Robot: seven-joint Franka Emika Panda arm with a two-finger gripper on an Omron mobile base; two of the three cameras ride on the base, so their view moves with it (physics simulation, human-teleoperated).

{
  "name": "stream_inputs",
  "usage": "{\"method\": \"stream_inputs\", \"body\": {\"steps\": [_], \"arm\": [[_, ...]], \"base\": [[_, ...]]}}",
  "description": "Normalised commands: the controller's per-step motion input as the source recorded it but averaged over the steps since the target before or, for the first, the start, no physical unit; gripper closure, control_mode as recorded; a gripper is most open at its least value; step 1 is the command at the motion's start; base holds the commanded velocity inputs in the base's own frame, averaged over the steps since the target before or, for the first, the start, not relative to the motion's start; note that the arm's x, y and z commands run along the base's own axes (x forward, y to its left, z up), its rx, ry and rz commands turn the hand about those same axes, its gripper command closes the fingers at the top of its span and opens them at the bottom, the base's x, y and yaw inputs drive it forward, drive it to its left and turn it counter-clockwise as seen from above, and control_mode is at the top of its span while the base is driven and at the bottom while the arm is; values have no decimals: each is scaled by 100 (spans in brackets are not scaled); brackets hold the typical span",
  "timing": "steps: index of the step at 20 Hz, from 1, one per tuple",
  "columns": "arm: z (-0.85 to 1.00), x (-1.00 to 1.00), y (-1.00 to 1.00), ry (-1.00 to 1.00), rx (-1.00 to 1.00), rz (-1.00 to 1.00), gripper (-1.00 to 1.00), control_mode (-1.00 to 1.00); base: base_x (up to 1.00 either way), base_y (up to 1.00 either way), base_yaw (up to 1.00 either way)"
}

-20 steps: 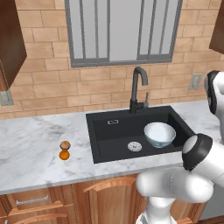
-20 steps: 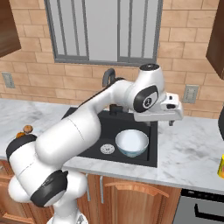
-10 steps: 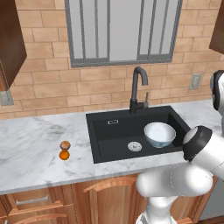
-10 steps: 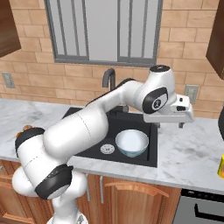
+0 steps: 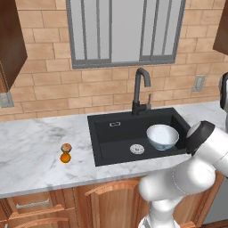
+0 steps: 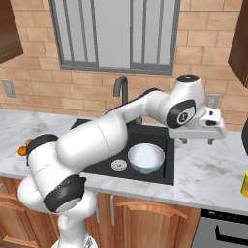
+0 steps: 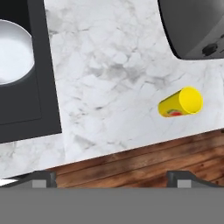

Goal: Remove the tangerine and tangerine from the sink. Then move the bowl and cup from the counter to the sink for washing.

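The white bowl (image 5: pixel 162 136) (image 6: pixel 146 158) (image 7: pixel 13 57) sits in the black sink (image 5: pixel 116 136) (image 6: pixel 167 167) (image 7: pixel 48 87), to the right of the silver drain (image 5: pixel 136 149). Both tangerines lie on the counter (image 5: pixel 35 147) left of the sink, the tan one (image 5: pixel 66 148) just behind the bright orange one (image 5: pixel 65 157). The yellow cup (image 7: pixel 180 103) (image 6: pixel 245 184) stands on the marble to the right of the sink. My gripper (image 6: pixel 196 140) (image 7: pixel 111 178) hangs open above the counter between sink and cup, holding nothing.
The dark curved faucet (image 5: pixel 140 89) rises behind the sink. A dark appliance (image 7: pixel 197 26) stands on the counter beyond the cup. Bare marble (image 7: pixel 113 78) lies between the sink's edge and the cup. Wooden cabinet fronts (image 5: pixel 102 200) run below the counter.
The arm has swung to the right, from over the sink's right side to above the counter beside it. The jaws stayed open. Bowl and tangerines have not moved.
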Motion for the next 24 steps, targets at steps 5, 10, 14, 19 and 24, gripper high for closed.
{"method": "stream_inputs", "body": {"steps": [5, 10, 14, 19, 24], "arm": [[-5, -3, -35, 0, 0, -2, -100, -100], [-6, -5, -32, 0, 2, 0, -100, -100], [-7, 0, -19, 0, 3, 0, -100, -100], [-10, 0, -8, 0, 2, 1, -100, -100], [-10, 0, -6, 0, 1, 0, -100, -100]], "base": [[0, 0, 0], [0, 0, 0], [0, 0, 0], [0, 0, 0], [0, 0, 0]]}}
